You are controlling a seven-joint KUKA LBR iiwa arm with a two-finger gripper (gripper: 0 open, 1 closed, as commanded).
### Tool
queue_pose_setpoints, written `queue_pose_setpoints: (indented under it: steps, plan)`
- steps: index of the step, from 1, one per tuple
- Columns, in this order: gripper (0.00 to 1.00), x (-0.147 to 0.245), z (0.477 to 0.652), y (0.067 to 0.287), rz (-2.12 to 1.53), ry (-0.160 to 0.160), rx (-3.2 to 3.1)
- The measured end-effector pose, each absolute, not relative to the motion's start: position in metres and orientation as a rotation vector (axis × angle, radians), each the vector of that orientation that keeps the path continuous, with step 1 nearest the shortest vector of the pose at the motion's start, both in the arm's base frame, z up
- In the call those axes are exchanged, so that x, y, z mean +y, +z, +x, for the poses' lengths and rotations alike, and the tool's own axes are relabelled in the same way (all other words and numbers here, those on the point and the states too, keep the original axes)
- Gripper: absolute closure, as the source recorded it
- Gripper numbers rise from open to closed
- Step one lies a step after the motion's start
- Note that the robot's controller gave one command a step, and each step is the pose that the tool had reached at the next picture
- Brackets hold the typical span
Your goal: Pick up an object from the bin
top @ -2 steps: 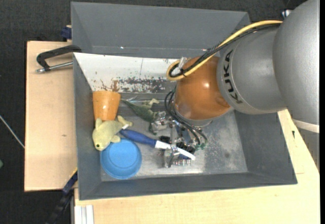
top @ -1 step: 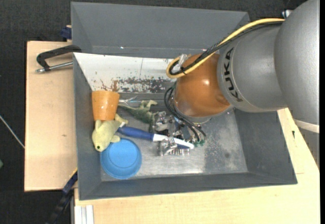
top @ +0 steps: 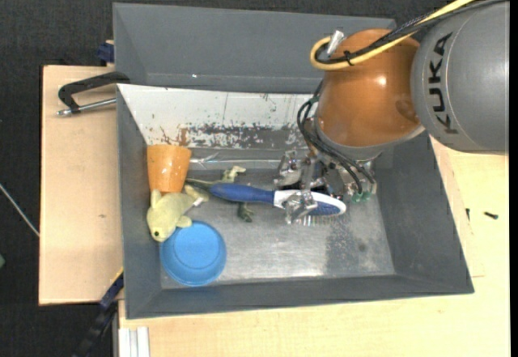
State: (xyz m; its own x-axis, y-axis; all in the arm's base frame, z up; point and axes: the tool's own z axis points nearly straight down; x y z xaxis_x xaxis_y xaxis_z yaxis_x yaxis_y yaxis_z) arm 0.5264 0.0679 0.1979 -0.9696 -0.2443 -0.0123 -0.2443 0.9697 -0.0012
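Note:
My gripper (top: pixel 301 200) is low over the middle of the bin floor, under the orange wrist cover. Its metal fingers stand on the white head end of a blue and white brush (top: pixel 257 197), which lies flat, handle pointing left. I cannot make out the gap between the fingers. A small dark green bit (top: pixel 244 213) lies just below the brush's handle.
Along the left wall stand an orange cup (top: pixel 167 167), a pale yellow soft toy (top: pixel 168 214) and a blue round lid or bowl (top: pixel 193 253). The arm and its orange cover hang over the bin's right back part.

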Motion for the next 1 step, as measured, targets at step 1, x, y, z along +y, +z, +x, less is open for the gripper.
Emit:
queue_pose_setpoints:
  steps: [1]
  plan:
    - [1.00,0.0725,0.5242,0.2897,-0.424,0.001,3.099]
